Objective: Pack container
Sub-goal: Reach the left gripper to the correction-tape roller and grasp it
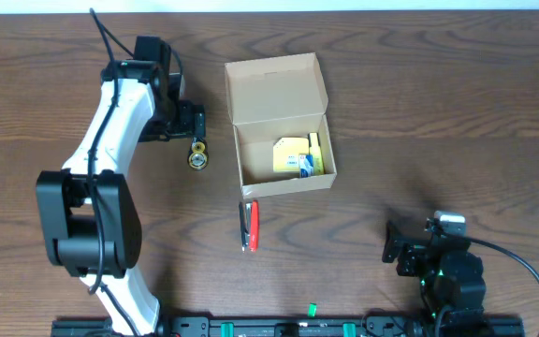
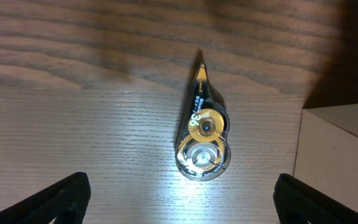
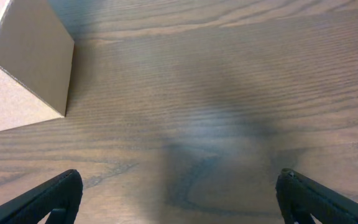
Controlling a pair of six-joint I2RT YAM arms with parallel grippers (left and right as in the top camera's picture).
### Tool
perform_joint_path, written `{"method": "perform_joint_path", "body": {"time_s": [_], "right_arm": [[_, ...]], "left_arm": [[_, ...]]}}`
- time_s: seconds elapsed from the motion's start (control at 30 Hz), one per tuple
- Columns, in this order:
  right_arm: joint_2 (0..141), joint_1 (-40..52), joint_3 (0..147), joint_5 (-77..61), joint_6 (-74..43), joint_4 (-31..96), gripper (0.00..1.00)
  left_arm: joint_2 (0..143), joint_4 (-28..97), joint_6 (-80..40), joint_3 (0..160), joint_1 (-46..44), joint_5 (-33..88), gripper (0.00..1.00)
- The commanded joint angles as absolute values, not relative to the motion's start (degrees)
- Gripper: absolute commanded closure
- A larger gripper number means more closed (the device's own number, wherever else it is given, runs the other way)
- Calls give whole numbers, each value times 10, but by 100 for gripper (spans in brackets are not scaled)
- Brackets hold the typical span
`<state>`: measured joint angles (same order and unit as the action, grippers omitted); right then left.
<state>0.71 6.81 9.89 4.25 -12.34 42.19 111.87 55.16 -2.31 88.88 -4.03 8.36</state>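
The container (image 1: 282, 180), a tan cardboard box, stands open at mid-table with its flap lid (image 1: 275, 88) folded back; yellow stationery items (image 1: 302, 155) lie inside. A correction tape dispenser (image 1: 197, 156) with gold wheels lies on the table left of the box. My left gripper (image 1: 193, 126) is open just behind it; in the left wrist view the dispenser (image 2: 204, 134) lies ahead of the open fingers (image 2: 182, 208), with the box wall (image 2: 340, 155) at right. A red and black tool (image 1: 250, 226) lies in front of the box. My right gripper (image 1: 396, 245) is open and empty at the front right.
The right wrist view shows the box corner (image 3: 23, 68) at upper left and bare wood between the open fingers (image 3: 179, 199). The dark arm base rail (image 1: 279, 328) runs along the table's front edge.
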Motion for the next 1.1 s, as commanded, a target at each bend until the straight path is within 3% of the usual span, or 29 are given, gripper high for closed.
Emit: {"method": "perform_joint_path", "body": {"time_s": [0.0, 0.77, 0.9, 1.07], "right_arm": [[3, 64, 93, 41, -115, 423, 1], [3, 64, 93, 41, -115, 423, 1], [3, 64, 93, 41, -115, 423, 1], [3, 65, 93, 41, -115, 423, 1]], "left_arm": [[1140, 556, -15, 900, -44, 71, 5], [1230, 548, -19, 900, -61, 70, 5], [1247, 545, -19, 900, -66, 70, 0], [1258, 545, -19, 899, -73, 69, 16]]}}
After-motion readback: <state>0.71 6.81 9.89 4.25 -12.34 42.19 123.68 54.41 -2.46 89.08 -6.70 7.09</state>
